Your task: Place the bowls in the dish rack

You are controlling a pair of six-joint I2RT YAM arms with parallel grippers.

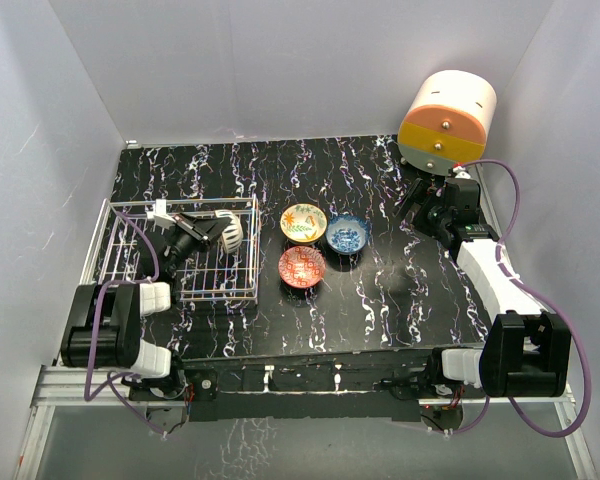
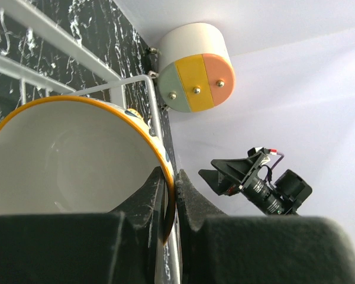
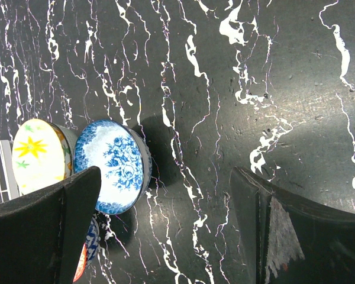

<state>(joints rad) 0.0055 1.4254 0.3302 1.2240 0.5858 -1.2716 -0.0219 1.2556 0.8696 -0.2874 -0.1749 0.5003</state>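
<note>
Ribbed bowl (image 1: 231, 230) in rack (image 1: 220, 285), three (image 1: 303, 267) beside

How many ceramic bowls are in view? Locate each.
4. Yellow-floral bowl, blue bowl and red bowl sit on the black table; the left gripper holds a pale ribbed bowl at the white wire dish rack.

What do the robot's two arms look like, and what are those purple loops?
Both the left arm and right arm have chunky black joint blocks joined by white segments. The fingers are broad black wedges. The purple loops are cables, one running along each arm.
</note>
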